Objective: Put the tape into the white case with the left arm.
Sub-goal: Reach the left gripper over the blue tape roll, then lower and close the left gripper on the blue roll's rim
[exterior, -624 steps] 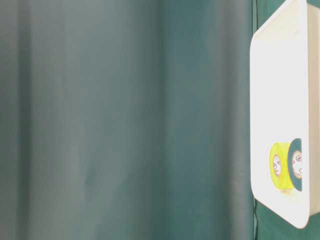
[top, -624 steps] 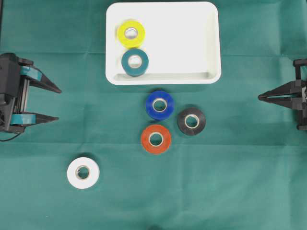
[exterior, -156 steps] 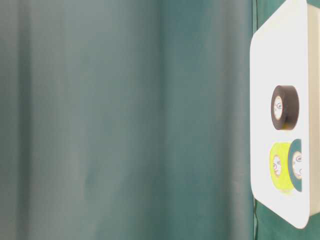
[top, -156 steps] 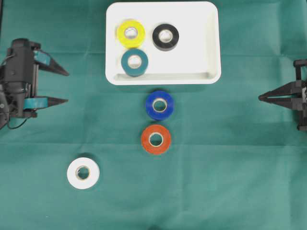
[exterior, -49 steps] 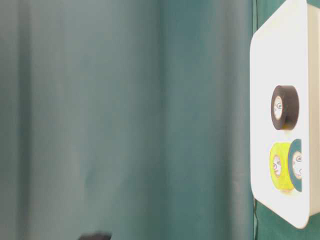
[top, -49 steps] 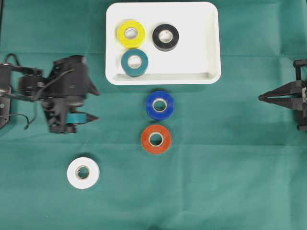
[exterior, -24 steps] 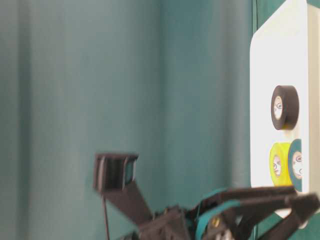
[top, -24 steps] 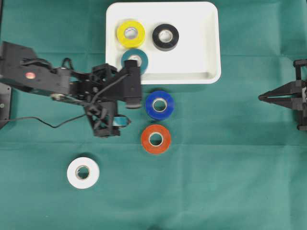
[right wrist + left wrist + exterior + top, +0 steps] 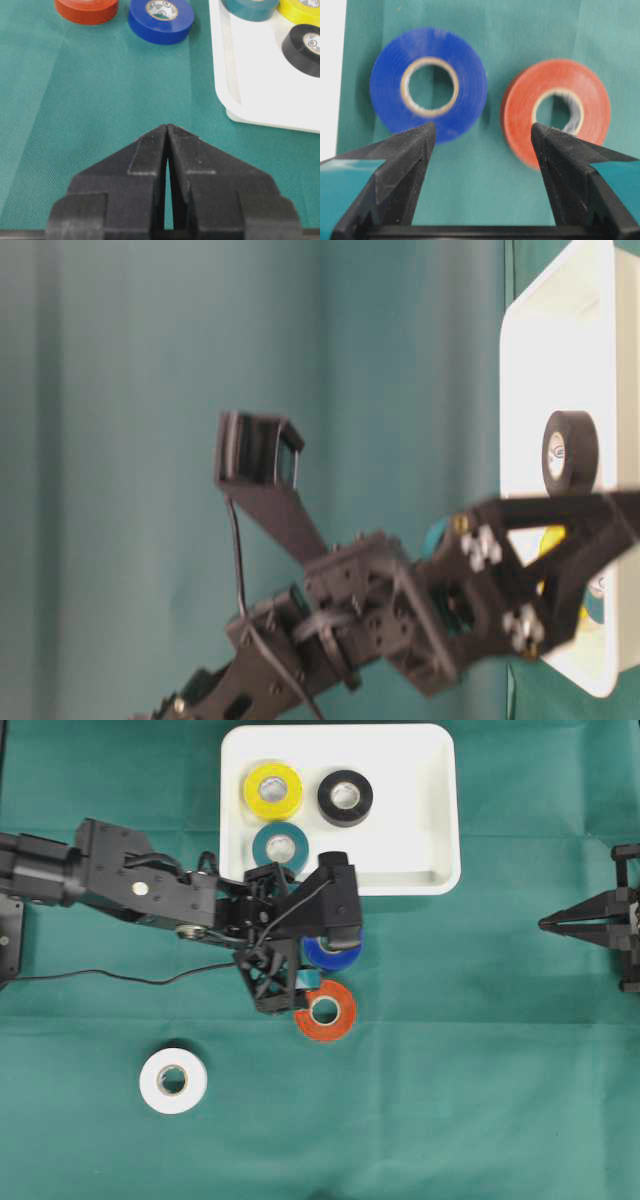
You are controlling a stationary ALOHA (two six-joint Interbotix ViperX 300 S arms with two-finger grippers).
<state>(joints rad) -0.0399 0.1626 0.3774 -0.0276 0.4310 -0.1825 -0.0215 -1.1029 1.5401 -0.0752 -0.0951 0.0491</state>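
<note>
The left arm reaches over the green worktop, its jaws apart and empty above the blue tape and orange tape. These lie side by side just near of the white case. The right gripper's jaws are together.

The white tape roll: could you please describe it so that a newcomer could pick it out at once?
Start at the white case at the top of the green cloth, then look to the lower left corner. The white tape roll lies there alone, the only white roll, far from the others.
</note>
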